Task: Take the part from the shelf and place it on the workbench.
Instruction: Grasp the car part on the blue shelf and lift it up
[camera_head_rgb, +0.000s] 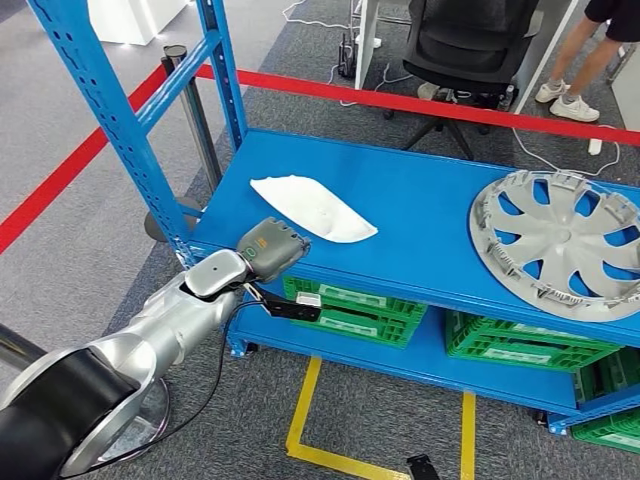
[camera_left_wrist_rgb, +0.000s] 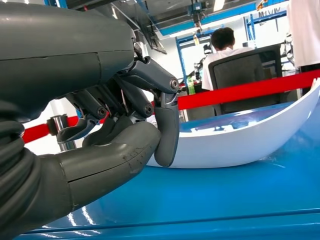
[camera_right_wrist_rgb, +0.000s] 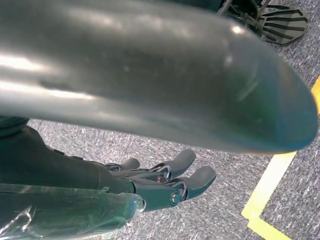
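The part, a white curved shell, lies on the blue shelf board toward its left end. My left hand is at the board's front edge, just short of the shell's near side. From the left wrist, the hand has its fingers curled in toward the thumb with nothing between them. The white shell sits right behind the fingertips, and I cannot tell whether they touch it. My right hand hangs over grey carpet with loosely bent fingers and holds nothing.
A grey wheel cover lies on the right of the shelf. Green crates sit on the level below. A blue upright stands left of my arm. Behind the shelf are a red barrier tape, an office chair and a person's legs.
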